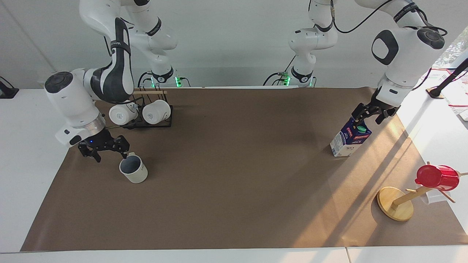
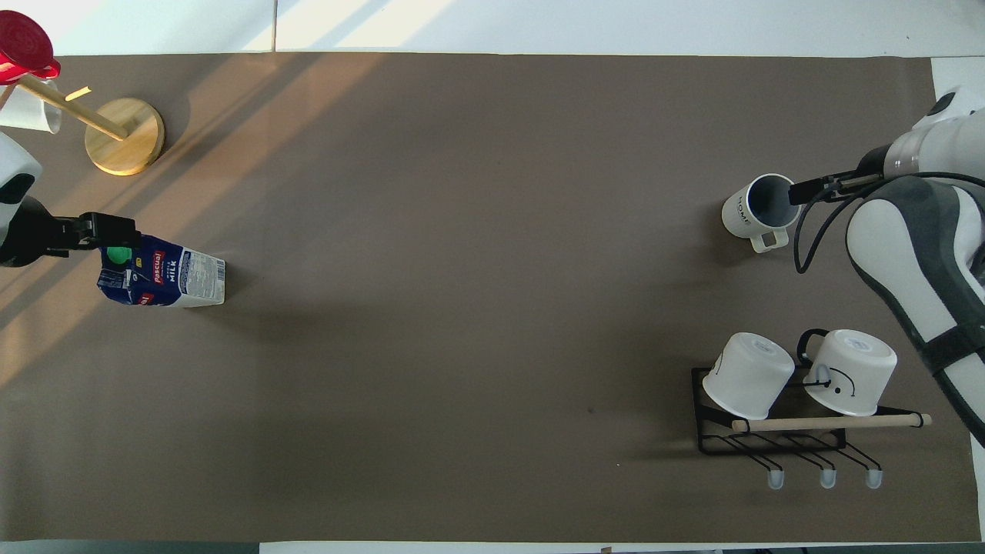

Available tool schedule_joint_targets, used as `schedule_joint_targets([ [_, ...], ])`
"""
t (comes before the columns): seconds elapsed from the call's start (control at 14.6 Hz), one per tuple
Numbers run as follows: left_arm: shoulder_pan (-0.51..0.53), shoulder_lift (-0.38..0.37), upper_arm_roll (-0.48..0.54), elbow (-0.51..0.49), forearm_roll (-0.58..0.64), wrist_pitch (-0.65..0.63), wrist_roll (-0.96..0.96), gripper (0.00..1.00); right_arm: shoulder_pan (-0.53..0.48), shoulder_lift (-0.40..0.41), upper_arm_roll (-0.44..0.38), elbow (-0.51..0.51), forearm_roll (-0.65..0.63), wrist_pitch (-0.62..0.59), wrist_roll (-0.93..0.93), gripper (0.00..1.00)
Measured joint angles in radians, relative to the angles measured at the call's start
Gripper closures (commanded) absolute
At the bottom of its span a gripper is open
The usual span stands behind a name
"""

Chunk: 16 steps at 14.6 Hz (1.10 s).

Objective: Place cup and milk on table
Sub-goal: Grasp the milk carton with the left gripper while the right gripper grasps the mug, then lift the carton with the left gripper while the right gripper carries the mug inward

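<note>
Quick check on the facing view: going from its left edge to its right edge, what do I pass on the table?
Right hand → cup → rack with two white mugs → milk with the left hand at its top → wooden stand → red cup.

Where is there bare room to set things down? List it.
Free: the wide brown sheet of the table between the cup and the milk.
Crowded: the rack with two white mugs, and the wooden stand with the red cup.
</note>
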Motion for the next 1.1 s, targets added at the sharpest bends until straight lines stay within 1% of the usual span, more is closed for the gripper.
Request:
schedule_joint_targets([
  [0.14, 0.0, 0.0, 0.0, -0.021, 0.0, 0.019, 0.0, 0.0, 0.001, 0.018, 0.0, -0.021, 0.0, 0.039, -0.017, 0.0],
  [0.21, 0.0, 0.0, 0.0, -0.033, 0.0, 0.03, 0.0, 0.0, 0.001, 0.024, 0.0, -0.034, 0.0, 0.05, -0.024, 0.1],
  [0.34, 0.0, 0.0, 0.0, -0.064, 0.0, 0.063, 0.0, 0.0, 0.002, 0.038, 0.0, -0.051, 0.0, 0.068, -0.045, 0.54],
  [0.41, 0.0, 0.0, 0.0, -0.08, 0.0, 0.086, 0.0, 0.0, 0.002, 0.042, 0.0, -0.052, 0.0, 0.071, -0.049, 0.72],
  [0.48, 0.001, 0.0, 0.0, -0.093, 0.0, 0.106, 0.0, 0.0, 0.004, 0.044, 0.001, -0.054, 0.0, 0.071, -0.051, 0.89],
  [0.55, 0.001, 0.0, 0.0, -0.103, 0.0, 0.119, 0.0, 0.0, 0.008, 0.045, 0.002, -0.057, 0.0, 0.071, -0.051, 1.0],
  [0.89, 0.001, 0.0, 0.0, -0.118, 0.0, 0.133, 0.0, 0.0, 0.025, 0.044, 0.002, -0.053, 0.001, 0.072, -0.051, 1.0],
  [0.96, 0.001, 0.0, 0.0, -0.118, 0.0, 0.133, 0.0, 0.05, 0.025, 0.044, 0.002, -0.047, 0.001, 0.072, -0.051, 1.0],
  [1.03, 0.001, 0.0, 0.0, -0.118, 0.0, 0.133, 0.0, 0.21, 0.025, 0.044, 0.002, -0.037, 0.001, 0.066, -0.05, 1.0],
  [1.1, 0.001, 0.0, 0.0, -0.118, 0.0, 0.135, 0.0, 0.7, 0.025, 0.042, 0.002, -0.022, 0.001, 0.046, -0.042, 1.0],
])
